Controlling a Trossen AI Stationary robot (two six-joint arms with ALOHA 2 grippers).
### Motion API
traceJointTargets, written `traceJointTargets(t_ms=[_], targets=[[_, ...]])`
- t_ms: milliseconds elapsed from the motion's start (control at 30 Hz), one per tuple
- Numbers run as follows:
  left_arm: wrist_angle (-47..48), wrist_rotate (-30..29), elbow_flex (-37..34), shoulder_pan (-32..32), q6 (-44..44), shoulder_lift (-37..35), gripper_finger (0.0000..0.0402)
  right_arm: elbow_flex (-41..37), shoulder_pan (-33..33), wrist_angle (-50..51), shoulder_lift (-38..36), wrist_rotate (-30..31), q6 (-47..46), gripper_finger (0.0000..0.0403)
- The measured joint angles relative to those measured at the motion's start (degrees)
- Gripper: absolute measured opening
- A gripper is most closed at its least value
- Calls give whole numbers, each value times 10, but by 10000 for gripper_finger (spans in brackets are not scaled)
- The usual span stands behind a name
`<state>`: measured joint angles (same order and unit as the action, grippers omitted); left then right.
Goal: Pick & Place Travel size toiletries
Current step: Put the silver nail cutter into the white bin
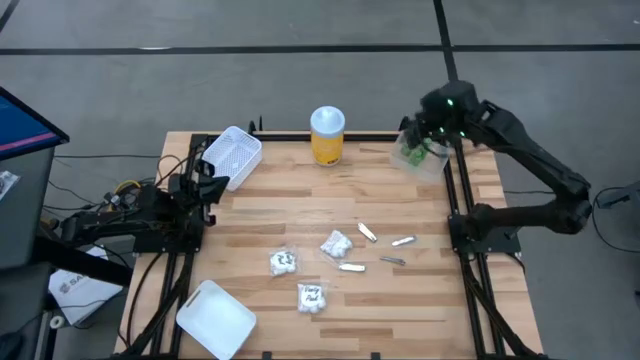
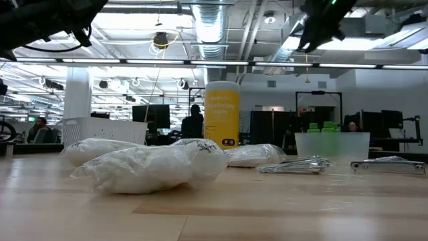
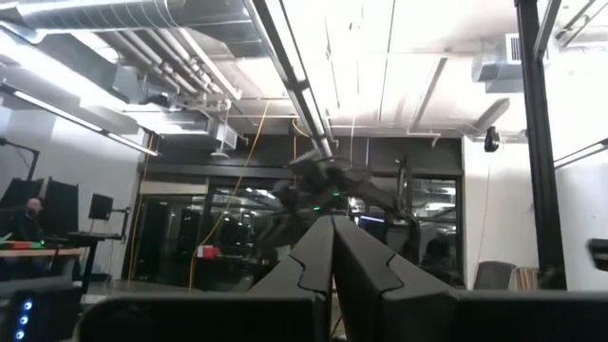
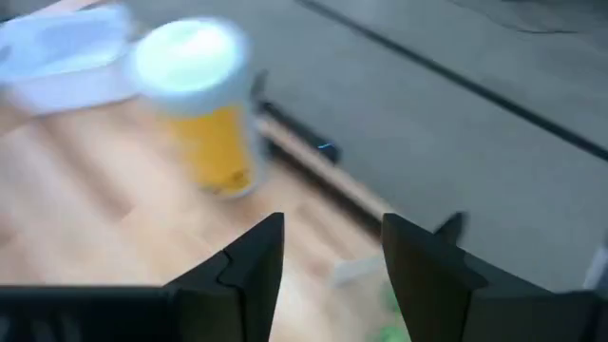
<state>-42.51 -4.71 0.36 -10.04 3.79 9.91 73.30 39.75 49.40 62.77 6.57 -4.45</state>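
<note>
Three crinkled white packets [image 1: 337, 243] beside four slim silvery tubes [image 1: 403, 241]

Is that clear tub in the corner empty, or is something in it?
Not empty. The clear tub holds green pieces, seen through its wall in the low view; the right hand hangs over it with nothing between its open fingers.

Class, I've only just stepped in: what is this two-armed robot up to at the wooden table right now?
It is sorting small toiletries. The right pincer hangs open and empty above the clear plastic tub at the table's far right corner, where green round pieces already lie. Three white printed packets and four slim silvery tubes are on the wooden table. The left pincer waits shut at the left edge, holding nothing.
</note>
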Motion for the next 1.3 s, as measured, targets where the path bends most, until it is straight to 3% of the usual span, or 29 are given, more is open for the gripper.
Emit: traceJointTargets(t_ms=[233, 400, 633, 967, 1300], targets=[[0, 0, 0, 0, -1, 0, 1, -64, -148, 219, -28, -6, -41, 167], [0, -3, 0, 0, -1, 0, 1, -136, -247, 278, 12, -33, -60, 208], [0, -3, 0, 0, -3, 0, 1, -167, -338, 236, 125, -53, -31, 272], [0, -2, 0, 0, -3, 0, 1, -168, -384, 141, 279, -82, 21, 275], [0, 0, 0, 0, -3, 0, 1, -263, -394, 52, 291, -115, 12, 276]])
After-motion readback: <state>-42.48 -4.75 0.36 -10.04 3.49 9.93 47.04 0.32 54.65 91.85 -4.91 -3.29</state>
